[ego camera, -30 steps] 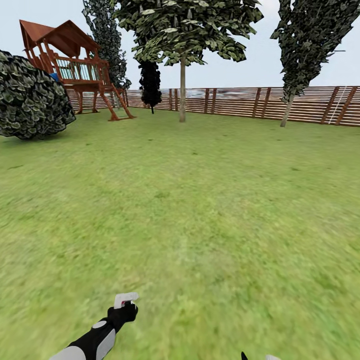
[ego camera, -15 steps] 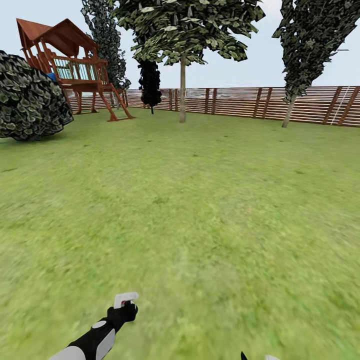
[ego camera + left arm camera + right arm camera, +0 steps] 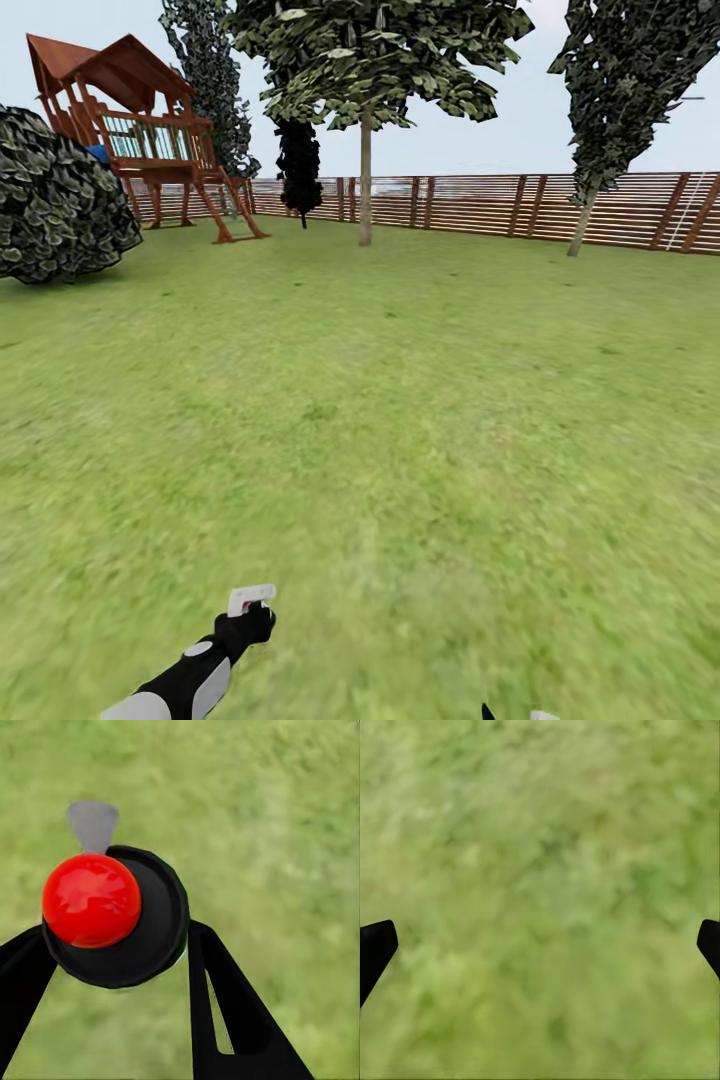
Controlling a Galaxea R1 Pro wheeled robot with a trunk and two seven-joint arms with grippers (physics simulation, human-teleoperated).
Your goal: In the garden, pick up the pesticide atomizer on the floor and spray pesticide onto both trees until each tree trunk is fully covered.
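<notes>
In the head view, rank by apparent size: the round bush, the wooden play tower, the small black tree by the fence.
1. Wooden play tower: largest in extent.
2. Round bush: smaller, though it stands nearer.
3. Small black tree: clearly smallest.

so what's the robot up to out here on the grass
A two-armed robot stands on a garden lawn with its left gripper shut on the pesticide atomizer, a bottle with a black top and a red knob. The right gripper hangs open over bare grass. Two pale-trunked trees stand far ahead by the wooden fence, so no spraying is under way yet.
</notes>
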